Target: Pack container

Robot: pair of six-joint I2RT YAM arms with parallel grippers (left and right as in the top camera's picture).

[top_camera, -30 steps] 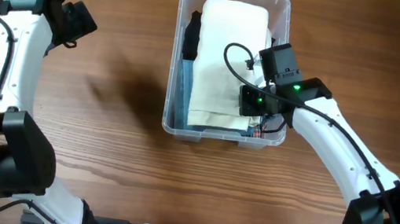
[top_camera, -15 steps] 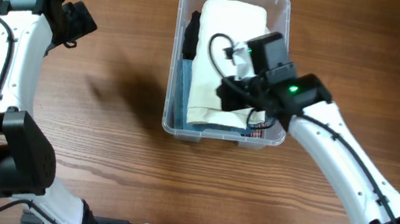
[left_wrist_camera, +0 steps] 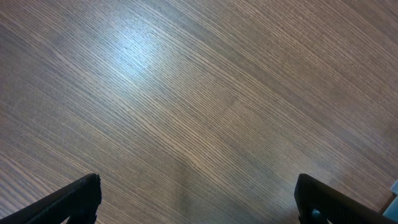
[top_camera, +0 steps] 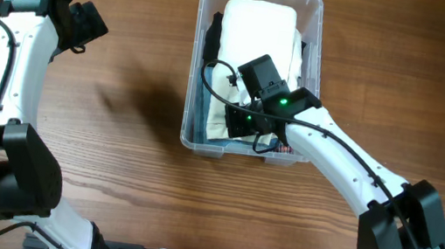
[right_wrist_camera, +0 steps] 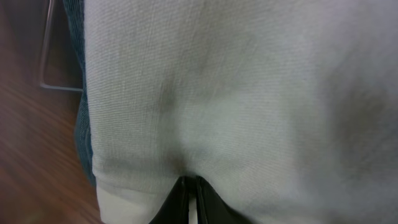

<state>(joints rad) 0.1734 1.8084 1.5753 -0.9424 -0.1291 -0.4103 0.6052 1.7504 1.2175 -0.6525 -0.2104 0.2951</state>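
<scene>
The clear container (top_camera: 193, 67) stands at the table's far middle. It holds a folded white cloth (top_camera: 258, 33), with blue fabric (top_camera: 199, 108) along its left side and a black item (top_camera: 214, 39) by the left wall. My right gripper (top_camera: 237, 124) is inside the container at its near end. In the right wrist view it (right_wrist_camera: 192, 183) is shut, its tips pressed into the white cloth (right_wrist_camera: 236, 87), which dimples around them. The left gripper (top_camera: 87, 25) hangs open over bare wood far to the left, nothing between its fingers (left_wrist_camera: 81, 196).
Brown wooden tabletop (top_camera: 112, 152) surrounds the container. In the right wrist view the container's rim (right_wrist_camera: 46, 56) and blue fabric (right_wrist_camera: 78, 37) show at the upper left. Plaid fabric shows through the container's near right corner (top_camera: 289, 150).
My right arm has swung left from the container's right rim to its near middle, pushing its shut tips into the white cloth. The left arm has stayed still.
</scene>
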